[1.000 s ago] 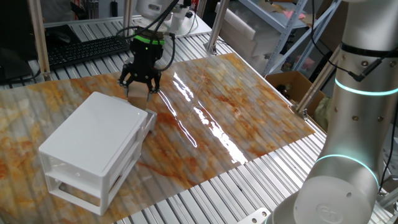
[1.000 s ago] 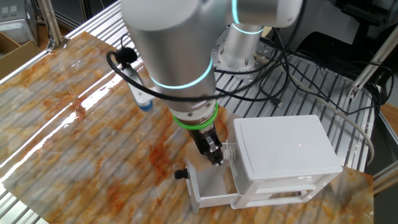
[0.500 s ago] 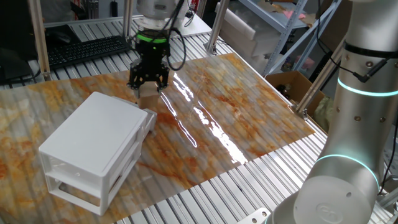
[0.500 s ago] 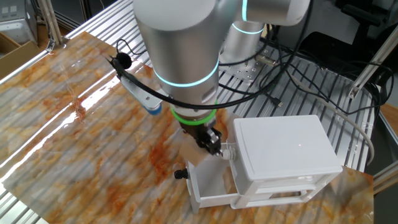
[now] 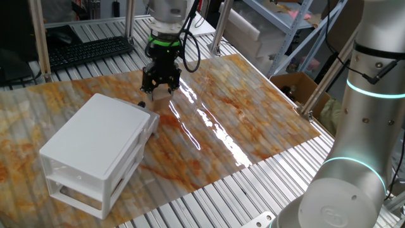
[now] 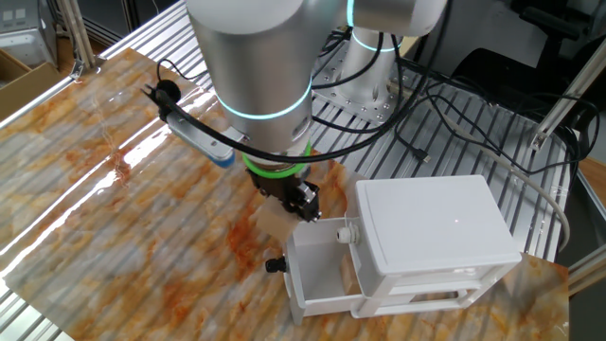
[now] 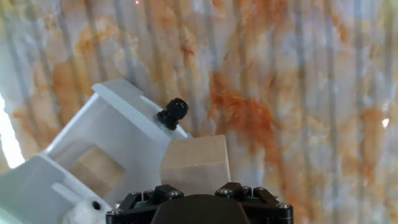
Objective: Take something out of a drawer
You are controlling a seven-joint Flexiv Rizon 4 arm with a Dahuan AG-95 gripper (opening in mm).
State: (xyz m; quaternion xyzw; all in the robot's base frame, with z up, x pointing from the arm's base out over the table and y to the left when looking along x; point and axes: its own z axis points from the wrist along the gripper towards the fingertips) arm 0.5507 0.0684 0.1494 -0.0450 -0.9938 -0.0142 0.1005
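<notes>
The gripper [image 7: 196, 186] holds a plain, pale wooden block [image 7: 194, 163], roughly a cube, above the glossy marbled orange table cover [image 7: 298, 93]; the smooth white plastic drawer [image 7: 118, 130] stands open with a black knob [image 7: 173, 112]; another wooden block [image 7: 93, 167] lies inside.

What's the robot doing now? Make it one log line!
gripper: shut on wooden block | wooden block: outside drawer, over mat | drawer: open
</notes>
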